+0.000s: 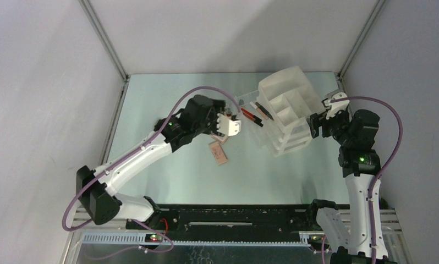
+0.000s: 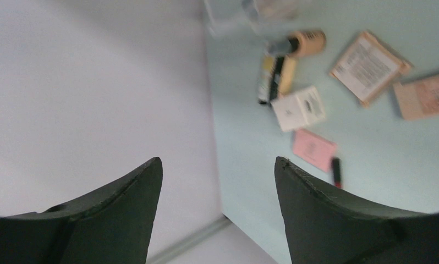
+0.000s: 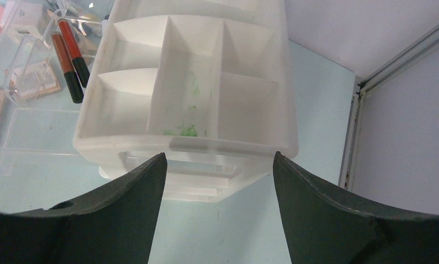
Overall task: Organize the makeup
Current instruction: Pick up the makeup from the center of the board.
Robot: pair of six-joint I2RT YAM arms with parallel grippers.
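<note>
1. The left gripper point(image 2: 217, 165) hangs above the middle of the table point(image 1: 162, 93). Its arm reaches far and right from its base, with the wrist bent down. The fingers stand well apart and there is nothing between them.
2. The right gripper point(image 3: 218, 159) points left at the right side of the white organizer point(image 3: 184, 144), just beside it and not touching. Its arm rises steeply from its base. The jaws are wide and carry nothing.
3. Below the left gripper the makeup lies loose on the table:
   - what look like two beige, black-capped bottles point(image 2: 302, 43) lying close together, though that view is blurred
   - one small white box point(image 2: 298, 108)
   - one pink palette point(image 2: 313, 148)
   - two beige palettes point(image 2: 367, 66)
   - one red-and-black pencil point(image 2: 336, 170)
4. Two red tubes point(image 3: 69, 55) with black caps lie side by side in a clear tray point(image 3: 41, 126). The tray touches the organizer's left side.
5. The organizer shows at least five open compartments on top, and the middle one has green smears.
6. A grey wall point(image 2: 96, 82) meets the table edge just left of the loose makeup in the left wrist view.
7. Bare tabletop lies left of and nearer than the palettes.
8. A metal rail point(image 3: 360, 126) at the right wall runs near the organizer, leaving a narrow strip of table for the right arm.
</note>
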